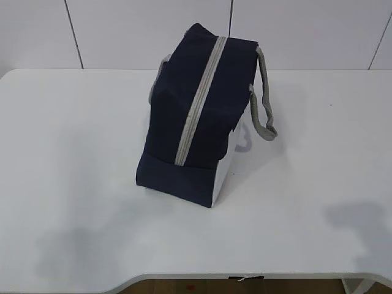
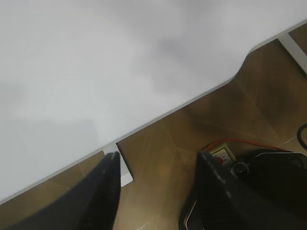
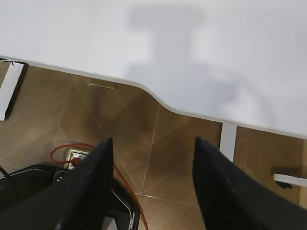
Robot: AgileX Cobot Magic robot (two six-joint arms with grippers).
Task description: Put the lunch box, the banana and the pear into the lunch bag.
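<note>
Your lunch bag stands on the white worktop near its middle, navy side up, grey zipper shut along the top and a grey strap handle hanging to the right. Your left claw hangs released over the worktop's front edge above the wooden floor; your right claw is released too, gripping nothing.
</note>
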